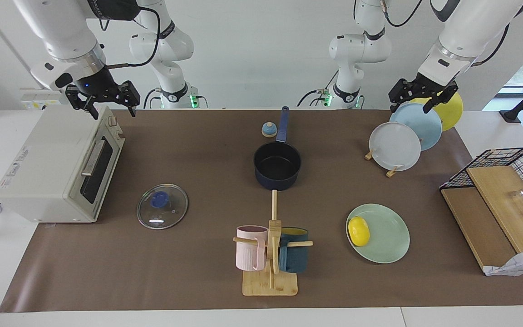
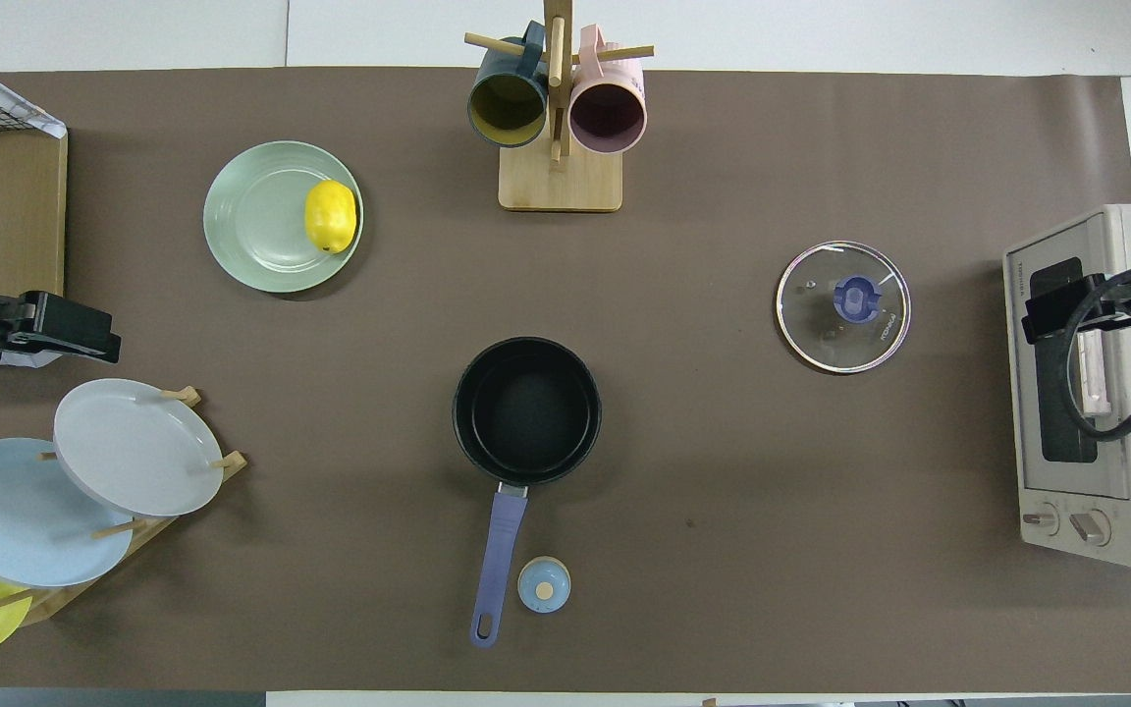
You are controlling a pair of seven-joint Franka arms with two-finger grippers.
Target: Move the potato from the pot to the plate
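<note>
**Potato on the plate, arms clear**

We judge the transfer done: the potato lies on the plate, at its rim toward the mug rack; the pot stands empty mid-table. Our left gripper hangs open and empty over the plate rack; our right gripper waits open above the oven. Nothing more is called for but parking.

The potato lies on the plate, at the rim toward the mug rack, well below and apart from the left gripper; its fingers stand spread in the air over the racked plates; the right gripper hangs with jaws apart over the toaster oven; the pot sits empty between the two.
</note>
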